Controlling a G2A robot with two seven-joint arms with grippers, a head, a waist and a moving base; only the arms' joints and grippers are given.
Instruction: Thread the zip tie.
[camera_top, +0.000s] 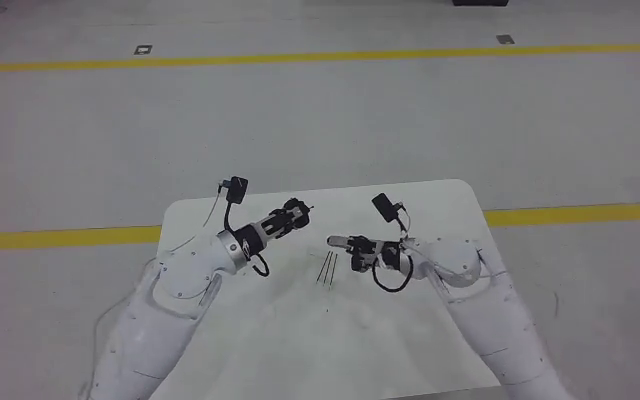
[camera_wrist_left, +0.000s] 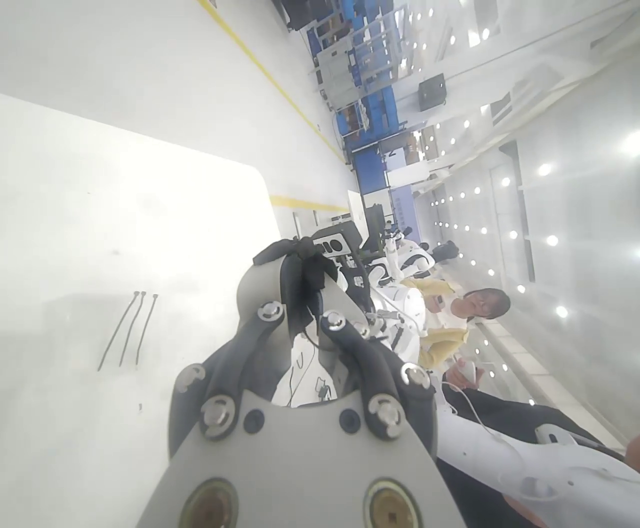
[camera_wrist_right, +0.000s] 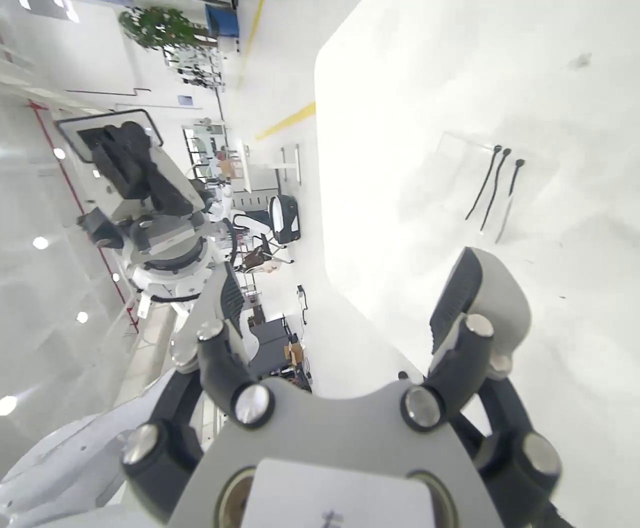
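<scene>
Evidently light, thin and springy, the three black plastic zip ties (camera_top: 326, 268) lie side by side on the white table (camera_top: 440, 205), between the two grippers and touched by neither. One looks best pinched mid-strap, leaving head and tail free for threading. The right gripper (camera_wrist_right: 345, 295) hangs near them, fingers spread. The left gripper (camera_wrist_left: 300, 280) looks pressed together; dark wrapping on its tips hides whether anything is pinched.

Left gripper (camera_top: 297, 210) fingers pressed together, near table (camera_top: 440, 200) far edge. Right gripper (camera_top: 338, 241) fingers spread wide, mid-table, facing it.
</scene>
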